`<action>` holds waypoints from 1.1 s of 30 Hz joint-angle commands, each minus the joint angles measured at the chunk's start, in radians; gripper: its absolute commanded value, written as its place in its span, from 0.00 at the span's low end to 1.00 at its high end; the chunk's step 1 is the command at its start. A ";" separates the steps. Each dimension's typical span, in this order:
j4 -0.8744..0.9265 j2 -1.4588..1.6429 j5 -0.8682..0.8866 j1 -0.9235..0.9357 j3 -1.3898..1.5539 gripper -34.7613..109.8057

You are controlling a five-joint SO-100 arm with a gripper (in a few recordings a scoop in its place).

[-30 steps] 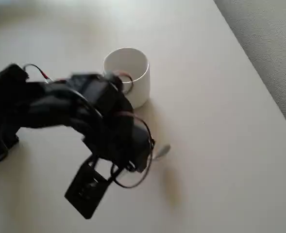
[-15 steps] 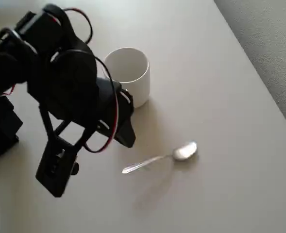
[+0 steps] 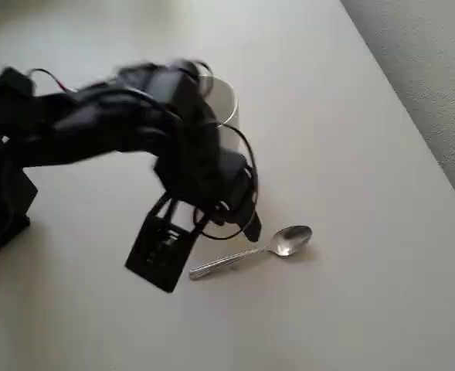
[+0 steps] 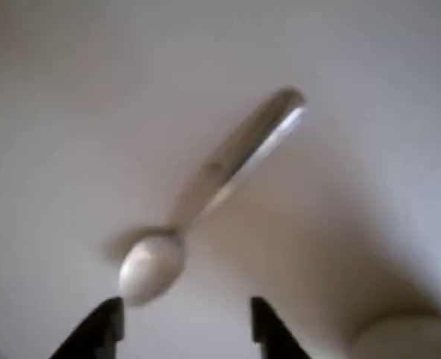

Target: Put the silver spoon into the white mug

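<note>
The silver spoon (image 3: 252, 250) lies flat on the table, bowl to the right and handle pointing left. In the wrist view the spoon (image 4: 205, 187) is blurred, its bowl near the bottom just above my fingertips. My gripper (image 4: 186, 325) is open, with two dark fingertips (image 4: 100, 329) apart and nothing between them. From overhead, the black arm hangs over the table just left of the spoon, with the gripper (image 3: 239, 224) above the handle side. The white mug (image 3: 225, 116) stands upright behind the arm, mostly covered by it.
The pale table's right edge (image 3: 412, 131) runs diagonally, with grey carpet (image 3: 436, 54) beyond it. The arm's base (image 3: 3, 193) sits at the left. A black camera block (image 3: 159, 251) hangs from the wrist beside the spoon's handle end.
The arm swung up and away to the left, uncovering the spoon, then came back right and down over the spoon's handle. The spoon's bowl is now farther right, and the mug stayed where it was.
</note>
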 commanded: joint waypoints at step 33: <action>-0.193 -0.396 0.126 0.002 -0.330 0.39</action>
